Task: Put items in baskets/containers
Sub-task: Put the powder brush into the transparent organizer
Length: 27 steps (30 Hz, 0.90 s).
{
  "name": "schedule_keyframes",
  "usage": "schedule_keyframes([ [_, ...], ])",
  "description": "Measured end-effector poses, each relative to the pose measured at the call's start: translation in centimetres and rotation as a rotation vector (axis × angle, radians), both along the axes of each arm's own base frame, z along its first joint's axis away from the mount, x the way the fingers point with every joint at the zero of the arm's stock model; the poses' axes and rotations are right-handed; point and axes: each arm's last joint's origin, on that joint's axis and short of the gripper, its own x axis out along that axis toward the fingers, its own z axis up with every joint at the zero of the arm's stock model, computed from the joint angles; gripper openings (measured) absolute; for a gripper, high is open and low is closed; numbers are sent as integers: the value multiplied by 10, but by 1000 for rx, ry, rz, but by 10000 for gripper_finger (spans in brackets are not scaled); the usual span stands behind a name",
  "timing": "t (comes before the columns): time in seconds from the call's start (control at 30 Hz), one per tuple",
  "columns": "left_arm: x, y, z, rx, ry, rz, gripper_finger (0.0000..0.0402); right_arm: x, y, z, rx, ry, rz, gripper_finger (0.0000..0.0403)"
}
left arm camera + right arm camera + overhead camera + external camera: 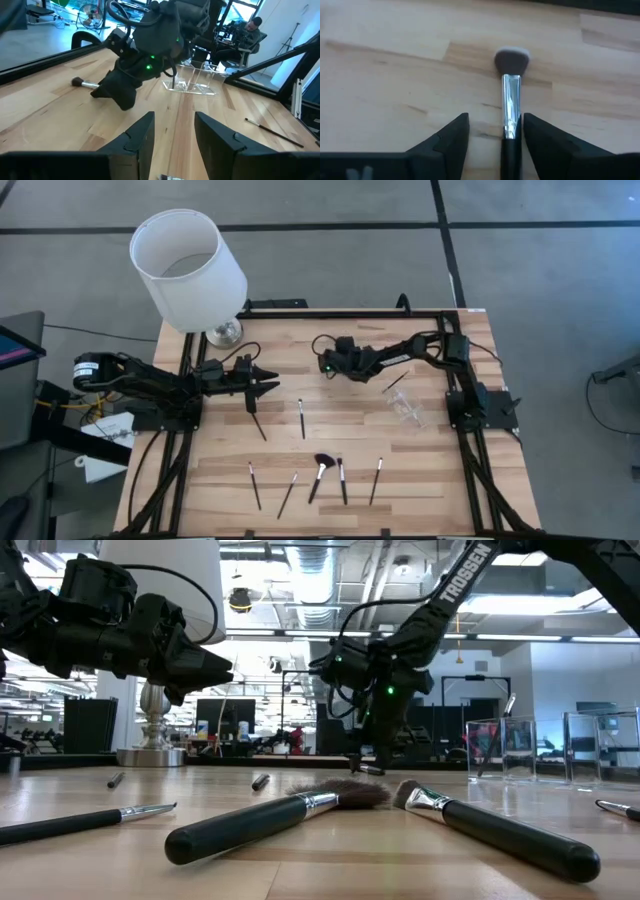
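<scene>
Between my right pincer's (492, 132) parted fingers a slim makeup brush (509, 100) lies flat on the desk (385, 75), close to one finger, not yet gripped. It looks light, stiff and slippery; I'd pinch the ferrule. The arm reaches low. The clear container (405, 408) sits to the right of the pincer; the left pincer (262, 378) hovers open, well apart.

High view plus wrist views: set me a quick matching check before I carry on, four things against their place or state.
Things:
1. fluffy-headed brush
2. clear container
3. right gripper
4. left gripper

Place or state:
A. on the right half of the table
B. open, nothing between its fingers
C. front row, among slim brushes
D. open, straddling a silver-ferruled brush lying flat

Pairs: 1-C, 2-A, 3-D, 4-B
</scene>
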Motion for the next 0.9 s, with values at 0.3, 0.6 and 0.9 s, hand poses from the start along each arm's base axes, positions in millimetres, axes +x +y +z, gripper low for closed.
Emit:
schedule_keyframes([
  [0.3,0,0,0,-14,-2,1,136,4,9,-25,-121,17,-37,83],
  [0.6,0,0,0,-14,-2,2,136,6,10,-18,-147,41,42,42],
  [0.9,0,0,0,-14,-3,2,136,11,39,76,-193,-51,282,38],
])
